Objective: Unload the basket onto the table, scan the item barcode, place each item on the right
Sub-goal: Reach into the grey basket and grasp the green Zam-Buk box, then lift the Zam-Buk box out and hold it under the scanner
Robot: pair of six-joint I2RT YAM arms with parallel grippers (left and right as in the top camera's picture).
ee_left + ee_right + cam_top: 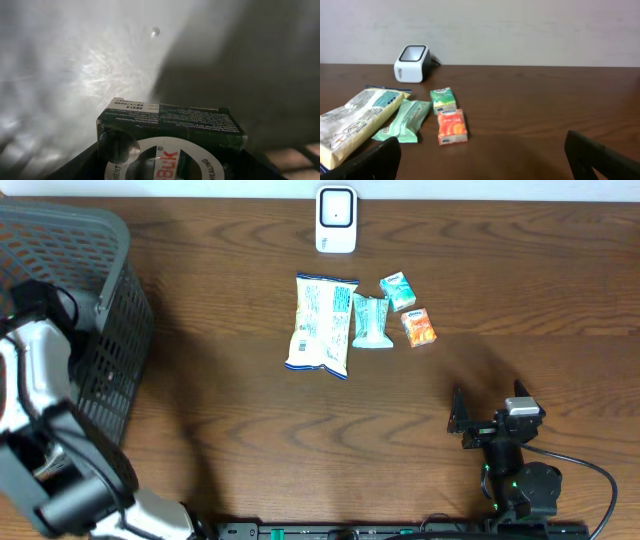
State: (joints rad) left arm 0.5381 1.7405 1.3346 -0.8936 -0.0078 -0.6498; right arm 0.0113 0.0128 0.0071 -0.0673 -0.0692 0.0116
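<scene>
A dark green box (170, 125) with a white ring logo and red letters fills the bottom of the left wrist view. My left gripper (170, 167) is shut on it, a dark finger pressed against each side, over the pale, scratched basket floor. From overhead, the left arm (40, 370) reaches into the grey basket (115, 270), and its gripper and the box are hidden. The white barcode scanner (336, 220) (412, 63) stands at the table's far edge. My right gripper (487, 405) (482, 160) rests open and empty near the front right.
Below the scanner lie a white and blue snack bag (322, 323), a mint green packet (371, 321), a small teal box (398, 291) and a small orange box (419, 326). The basket takes up the left side of the table.
</scene>
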